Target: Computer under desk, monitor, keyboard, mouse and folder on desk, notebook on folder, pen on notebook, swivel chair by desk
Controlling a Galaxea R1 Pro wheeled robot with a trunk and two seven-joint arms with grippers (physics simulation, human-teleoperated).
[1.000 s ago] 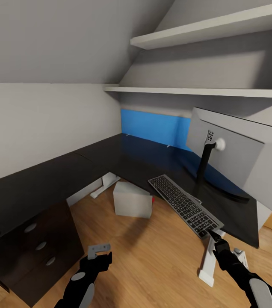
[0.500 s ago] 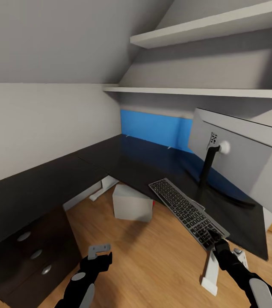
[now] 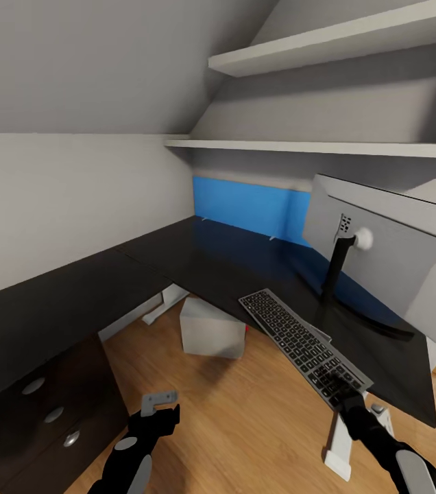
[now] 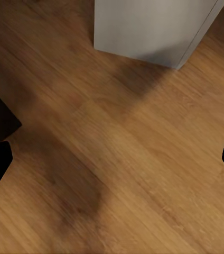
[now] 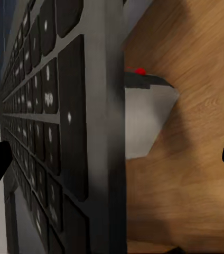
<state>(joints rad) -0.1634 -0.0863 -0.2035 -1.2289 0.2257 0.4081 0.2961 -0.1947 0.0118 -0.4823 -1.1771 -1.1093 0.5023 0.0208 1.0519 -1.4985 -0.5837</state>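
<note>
Black L-shaped desk point(image 3: 177, 257) wraps the corner beneath two white shelves. On its right wing the monitor point(image 3: 382, 257) stands near the back edge, and the keyboard point(image 3: 305, 343) overhangs the front edge. At the keyboard's near end, the right gripper point(image 3: 349, 405) has its jaws spread wide. Above the wood floor point(image 4: 122, 159), the left gripper point(image 3: 158, 406) is likewise wide open, holding nothing. Under the desk stands the computer point(image 3: 211, 328).

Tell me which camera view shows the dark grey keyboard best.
The head view: the whole flat dark grey keyboard shows there, lying along the black desk's front edge beside the monitor. The right wrist view gives a close partial look at its keys. The left wrist view offers wooden floor.
</note>
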